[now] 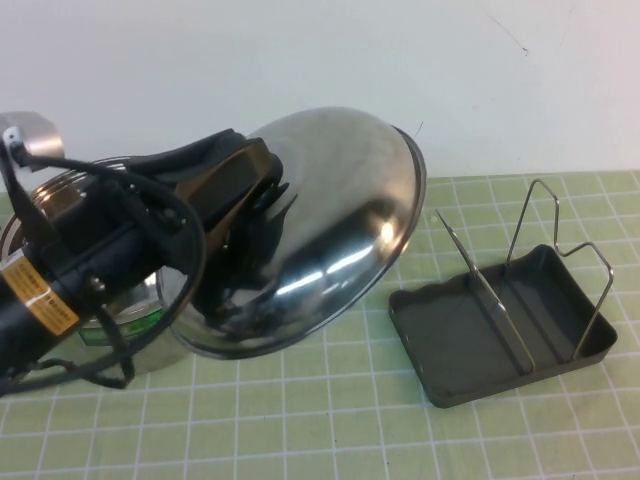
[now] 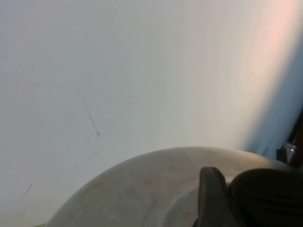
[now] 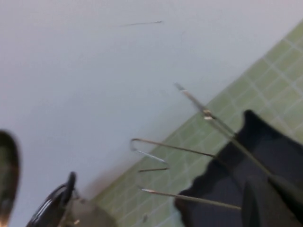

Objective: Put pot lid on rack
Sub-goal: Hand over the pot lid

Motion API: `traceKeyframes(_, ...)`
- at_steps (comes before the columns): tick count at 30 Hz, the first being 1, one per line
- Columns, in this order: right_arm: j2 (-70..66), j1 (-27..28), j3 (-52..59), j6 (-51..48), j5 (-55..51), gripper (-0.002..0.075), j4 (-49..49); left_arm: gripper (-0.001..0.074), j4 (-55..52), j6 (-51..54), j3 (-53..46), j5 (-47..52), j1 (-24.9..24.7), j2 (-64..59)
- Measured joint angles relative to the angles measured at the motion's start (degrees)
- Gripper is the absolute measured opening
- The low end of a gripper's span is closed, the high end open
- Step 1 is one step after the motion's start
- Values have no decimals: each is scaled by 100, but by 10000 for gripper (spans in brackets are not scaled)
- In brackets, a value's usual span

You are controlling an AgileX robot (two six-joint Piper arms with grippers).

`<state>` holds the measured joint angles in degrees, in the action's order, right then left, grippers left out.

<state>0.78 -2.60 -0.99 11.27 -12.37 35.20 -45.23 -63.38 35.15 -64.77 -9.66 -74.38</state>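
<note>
We see mostly a pale, blank wall (image 2: 142, 71) in the left wrist view, marked by one thin dark scratch (image 2: 89, 112) and a fainter one lower down. Beneath it rises the pot lid (image 2: 142, 189) — a broad, dull-grey dome curving up toward the fingers. The left gripper (image 2: 227, 201) sits low at the frame's edge: one dark finger (image 2: 210, 194) stands against the dome, and just beside it a rounded black shape (image 2: 267, 196) — we cannot tell whether it is the knob or the other finger.
</note>
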Motion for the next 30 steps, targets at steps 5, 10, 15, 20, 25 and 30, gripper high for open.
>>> traceKeyframes(5, -616, -570, -892, -2421, -300, -1, 1971, 323, 345, 181, 331, 33, -340, -478)
traceKeyframes(10, -2341, -870, -1598, -5161, -1100, 41, 4408, 323, 367, 775, 815, 33, -974, -809)
traceKeyframes(15, -3954, -882, -2297, -7070, -1832, 248, 5993, 323, 313, 924, 968, -35, -1198, -868)
traceKeyframes(20, -5155, -882, -2901, -7329, -2794, 421, 6130, 323, 355, 927, 991, -35, -1198, -868)
traceKeyframes(25, -5953, -882, -3328, -7378, -3350, 450, 6130, 323, 355, 987, 1001, -35, -1198, -868)
traceKeyframes(30, -6460, -882, -3723, -7519, -3594, 452, 6130, 323, 302, 1003, 1001, -35, -1198, -868)
